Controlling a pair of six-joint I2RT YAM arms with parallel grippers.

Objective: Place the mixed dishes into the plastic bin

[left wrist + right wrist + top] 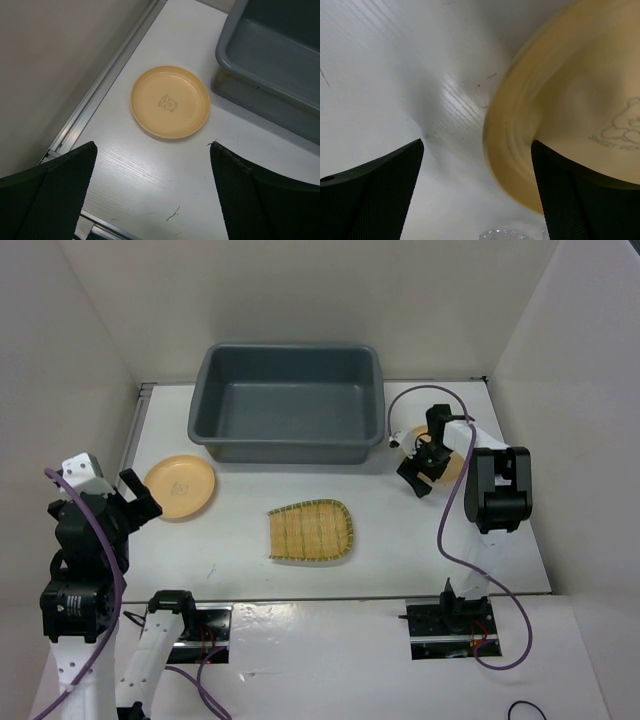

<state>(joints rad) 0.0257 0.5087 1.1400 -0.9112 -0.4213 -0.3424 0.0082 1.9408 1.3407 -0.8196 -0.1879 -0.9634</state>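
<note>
The dark grey plastic bin (288, 400) stands at the back middle, with nothing showing inside. A yellow-tan plate (180, 487) lies left of it, also in the left wrist view (170, 102). My left gripper (132, 502) is open, high up, just left of that plate. The woven bamboo tray (310, 531) lies in the middle. A second yellow-tan plate (570, 115) lies right of the bin, mostly hidden under my right arm. My right gripper (418, 472) is open, low over its left rim, one finger over the plate. Something clear lies beside the right plate; a clear edge (507, 234) shows below.
White walls close in the table on left, back and right. A metal rail (105, 82) runs along the left wall. A purple cable (455, 510) hangs from the right arm over the table's right side.
</note>
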